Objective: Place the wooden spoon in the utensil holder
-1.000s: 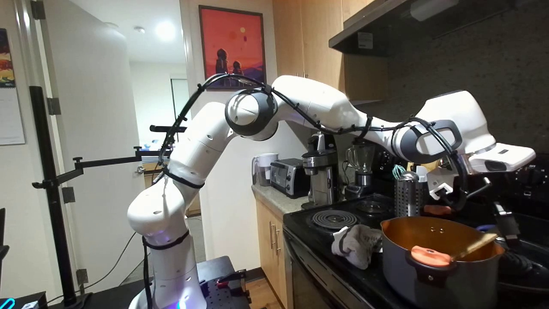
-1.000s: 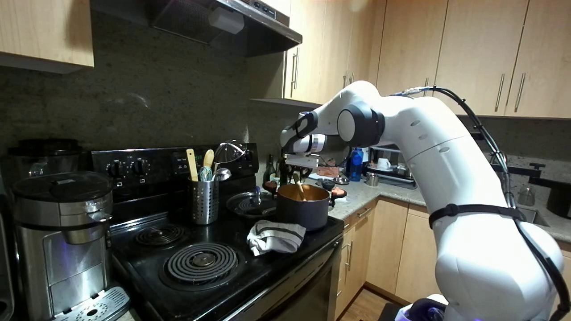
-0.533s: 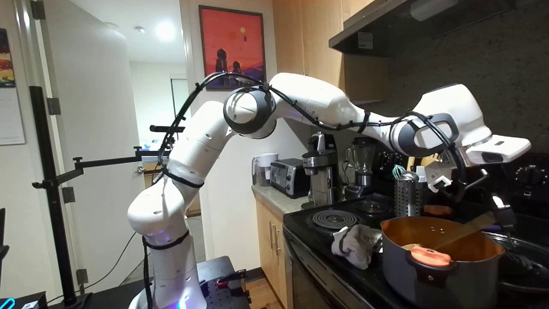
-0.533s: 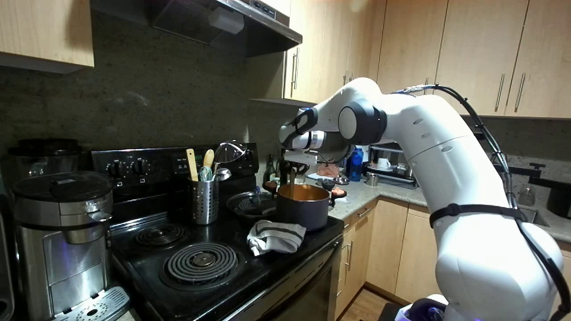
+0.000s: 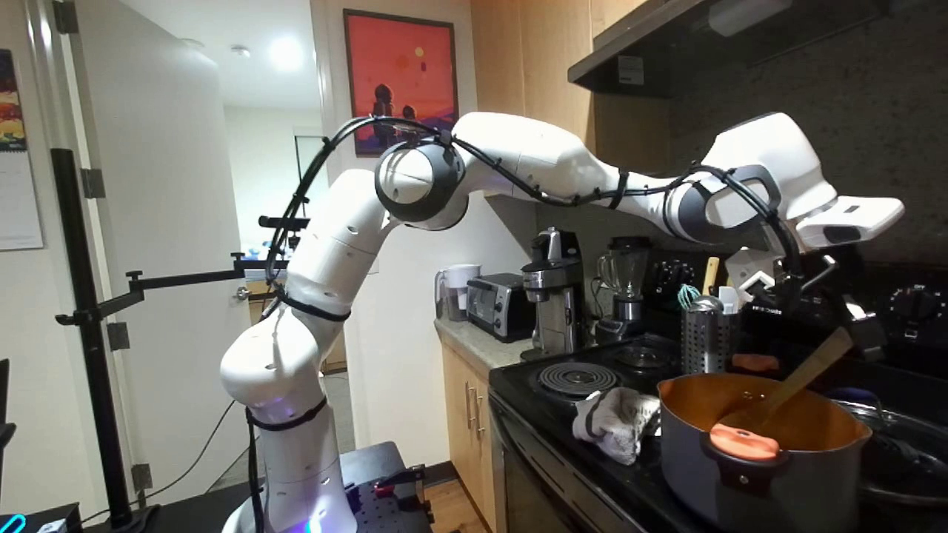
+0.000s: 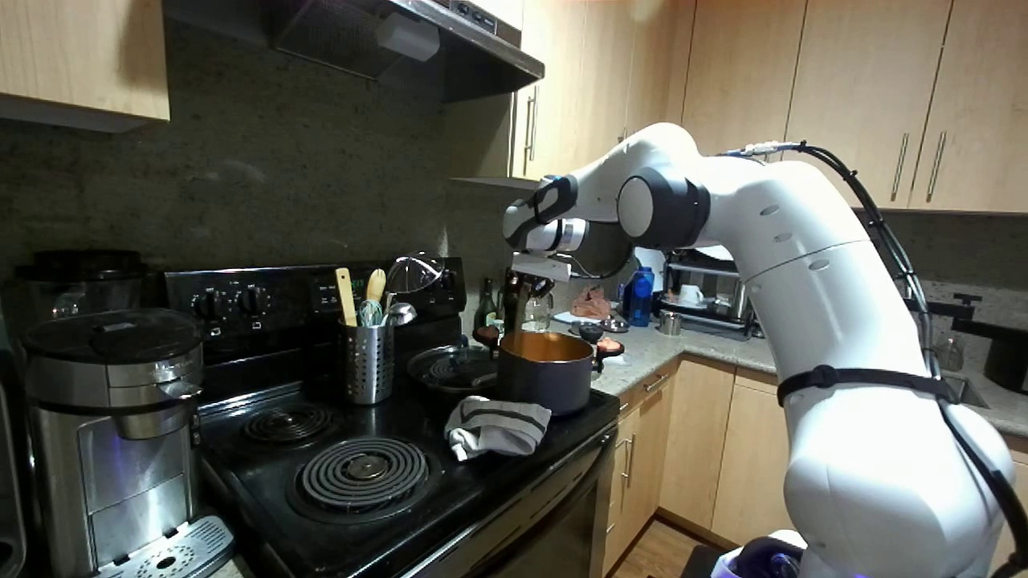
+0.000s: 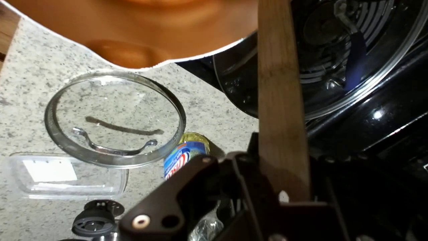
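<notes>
My gripper (image 5: 865, 329) is shut on the handle end of the wooden spoon (image 5: 809, 372), above the orange-lined pot (image 5: 696, 451). The spoon slants down into the pot, its lower end inside. In an exterior view, the gripper (image 6: 536, 282) and spoon (image 6: 520, 315) are over the pot (image 6: 554, 387). In the wrist view the flat handle (image 7: 281, 87) runs up from between the gripper's dark fingers (image 7: 282, 150), past the pot's rim (image 7: 167, 62). The utensil holder (image 5: 705, 346), a perforated metal canister with utensils in it, stands at the stove's back, also in an exterior view (image 6: 369, 369).
A striped towel (image 6: 498, 425) lies beside the pot. A glass lid (image 6: 450, 369) lies on the back burner. The coffee maker (image 6: 120, 433) stands beside the stove. A range hood (image 5: 666, 59) hangs above. The counter holds another glass lid (image 7: 113, 117) and an oil bottle (image 7: 187, 150).
My gripper has risen and moved slightly back toward the base with the spoon. The handle has lifted off the pot's rim, and the spoon's lower end has shifted within the pot.
</notes>
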